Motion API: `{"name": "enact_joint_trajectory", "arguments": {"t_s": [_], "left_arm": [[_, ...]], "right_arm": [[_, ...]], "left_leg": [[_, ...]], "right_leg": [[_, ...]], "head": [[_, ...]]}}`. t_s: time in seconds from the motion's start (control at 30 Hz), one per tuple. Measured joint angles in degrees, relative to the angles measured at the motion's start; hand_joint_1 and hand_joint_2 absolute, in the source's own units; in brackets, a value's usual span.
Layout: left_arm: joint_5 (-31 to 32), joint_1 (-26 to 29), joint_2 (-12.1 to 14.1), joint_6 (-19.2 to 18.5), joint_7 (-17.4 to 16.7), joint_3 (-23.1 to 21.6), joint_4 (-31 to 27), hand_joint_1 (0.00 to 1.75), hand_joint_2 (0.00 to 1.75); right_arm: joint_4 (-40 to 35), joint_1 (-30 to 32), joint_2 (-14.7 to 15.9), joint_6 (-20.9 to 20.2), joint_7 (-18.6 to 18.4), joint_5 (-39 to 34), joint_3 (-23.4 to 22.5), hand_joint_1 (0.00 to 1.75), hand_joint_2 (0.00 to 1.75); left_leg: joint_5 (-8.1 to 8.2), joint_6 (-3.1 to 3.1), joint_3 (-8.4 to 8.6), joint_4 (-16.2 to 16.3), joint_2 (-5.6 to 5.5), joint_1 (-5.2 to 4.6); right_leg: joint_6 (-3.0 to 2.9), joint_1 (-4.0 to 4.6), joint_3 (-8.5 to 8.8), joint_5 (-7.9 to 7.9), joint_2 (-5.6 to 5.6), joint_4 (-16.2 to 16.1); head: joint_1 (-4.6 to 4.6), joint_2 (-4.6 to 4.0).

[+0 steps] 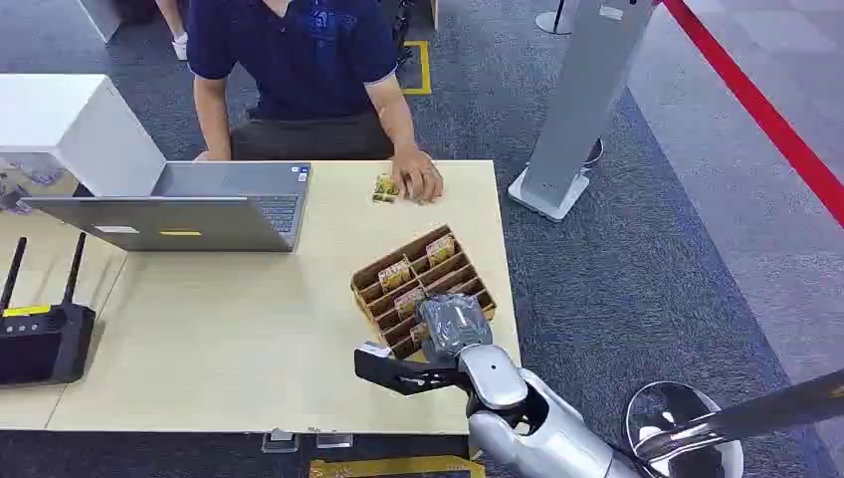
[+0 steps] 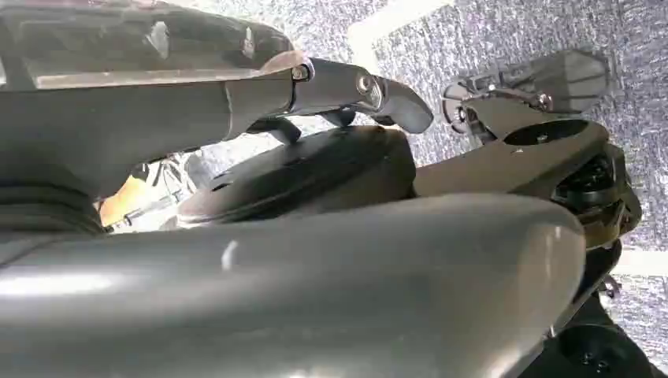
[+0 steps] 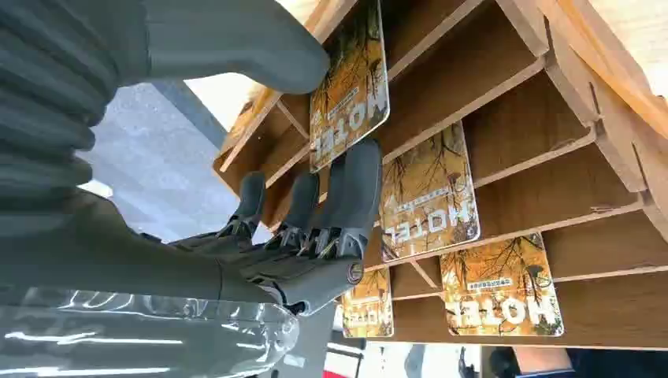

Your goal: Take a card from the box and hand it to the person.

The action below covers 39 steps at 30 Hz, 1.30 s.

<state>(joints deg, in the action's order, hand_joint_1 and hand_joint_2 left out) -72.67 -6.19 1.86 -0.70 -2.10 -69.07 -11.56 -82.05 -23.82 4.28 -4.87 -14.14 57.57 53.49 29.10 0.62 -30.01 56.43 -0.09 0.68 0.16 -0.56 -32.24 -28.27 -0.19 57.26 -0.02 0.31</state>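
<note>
grey carpet, red floor stripe (image 1: 766, 110), pale wooden bench (image 1: 239, 339) with a laptop (image 1: 179, 207) and black router (image 1: 40, 339). slotted wooden box (image 1: 423, 289) near the bench's right edge, holding orange hotel cards. right hand (image 1: 448, 327) over the box's near end, thumb and fingers (image 3: 346, 197) open beside one card, card in its slot. left hand (image 2: 378, 94): hold unclear. person's hand (image 1: 418, 177) resting beside another card (image 1: 385, 189) on the far edge.
</note>
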Motion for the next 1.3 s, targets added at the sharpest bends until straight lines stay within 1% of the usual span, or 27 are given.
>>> {"name": "enact_joint_trajectory", "arguments": {"t_s": [0.07,0.3,0.47,0.5,0.57,1.0,1.2,1.23,1.3], "left_arm": [[0.0,0.0,0.0,0.0,0.1,0.0,0.0,0.00,0.00],[0.4,0.0,0.0,0.0,0.1,0.0,0.0,0.00,0.00],[0.4,0.0,0.0,0.0,0.1,0.0,0.0,0.00,0.00],[0.4,0.0,0.0,0.0,0.1,0.0,0.0,0.00,0.00],[0.4,0.0,0.0,0.0,0.1,0.0,0.0,0.00,0.00],[0.4,0.0,0.0,0.0,-0.1,0.0,0.0,0.00,0.00],[0.4,0.0,0.0,0.0,-0.1,0.0,0.0,0.00,0.00],[0.4,0.0,0.0,0.0,-0.1,0.0,0.0,0.00,0.00],[0.4,0.0,0.0,0.0,-0.1,0.0,0.0,0.00,0.00]], "right_arm": [[0.0,0.0,0.0,0.0,0.0,0.0,0.0,0.86,1.75],[0.0,0.0,0.0,0.0,0.0,0.0,0.0,0.93,1.75],[0.0,0.0,0.0,0.0,0.0,0.0,0.0,0.91,1.75],[0.0,0.0,0.0,0.0,0.0,0.0,0.0,0.94,1.75],[0.0,0.0,0.0,0.0,0.0,0.0,0.0,0.89,1.75],[0.0,0.3,0.0,0.0,0.0,0.2,-0.1,0.91,1.75],[0.2,0.4,0.0,0.0,0.0,0.5,-0.1,0.87,1.75],[0.2,0.5,0.0,0.0,0.0,0.6,-0.1,0.91,1.75],[0.2,0.5,0.0,0.0,0.0,0.7,-0.1,0.91,1.75]], "left_leg": [[0.00,0.00,0.00,0.0,0.00,0.00],[0.00,0.00,0.00,0.0,0.00,0.00],[0.00,0.00,0.01,0.0,0.00,0.00],[0.00,0.00,0.01,0.0,0.00,0.00],[0.00,0.00,0.01,0.0,0.00,0.00],[0.00,0.00,0.01,0.0,0.00,0.00],[0.00,0.00,0.01,0.0,0.00,0.00],[0.00,0.00,0.01,0.0,0.00,0.00],[0.00,0.00,0.01,0.0,0.00,0.00]], "right_leg": [[0.00,0.00,0.00,0.00,0.00,0.0],[0.00,0.00,0.00,0.00,0.00,0.0],[0.00,0.00,0.00,0.00,0.00,0.0],[0.00,0.00,0.00,0.00,0.00,0.0],[0.00,0.00,0.00,0.00,0.00,0.0],[0.00,0.00,0.00,0.00,0.00,0.0],[0.00,0.00,0.00,0.00,0.00,0.0],[0.00,0.00,0.00,0.00,0.00,0.0],[0.00,0.00,0.00,0.00,0.00,0.0]], "head": [[0.00,0.00],[0.00,0.00],[0.00,0.00],[0.00,0.00],[0.00,0.00],[0.00,0.00],[0.00,0.00],[0.00,0.00],[0.00,0.00]]}}
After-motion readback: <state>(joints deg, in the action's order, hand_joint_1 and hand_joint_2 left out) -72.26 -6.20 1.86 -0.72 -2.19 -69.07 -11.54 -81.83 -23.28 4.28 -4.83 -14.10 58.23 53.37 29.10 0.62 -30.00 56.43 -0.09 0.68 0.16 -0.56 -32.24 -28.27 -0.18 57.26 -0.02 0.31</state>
